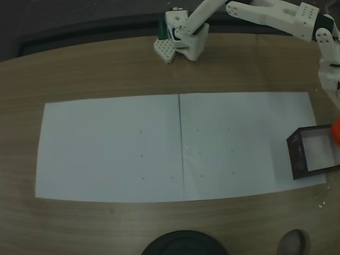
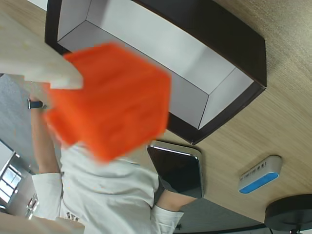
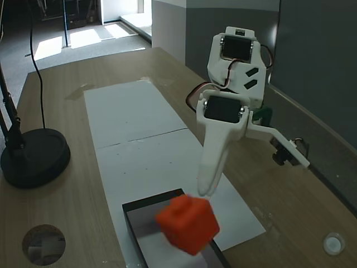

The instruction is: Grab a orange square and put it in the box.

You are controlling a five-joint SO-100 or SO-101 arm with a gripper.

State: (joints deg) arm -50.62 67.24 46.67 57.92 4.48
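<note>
My gripper (image 3: 205, 190): I'm hanging it just above the box's far edge in a fixed view; one white finger (image 3: 215, 159) is pointing down, its tip right beside the cube; it's part open and no longer gripping.
Orange square (image 3: 187, 223): blurred, tilted, in the air over the box opening, not on the floor of it; in the wrist view it (image 2: 109, 100) is filling the left centre, with a pale finger (image 2: 34, 58) overlapping its upper left corner.
Box (image 1: 300, 154): dark walls, pale floor, lying at the right end of the white paper (image 1: 159, 149) in a fixed view.
Person (image 2: 107, 195): white shirt, showing in the wrist view beyond the table edge.
Table (image 1: 106, 69): wood grain.
</note>
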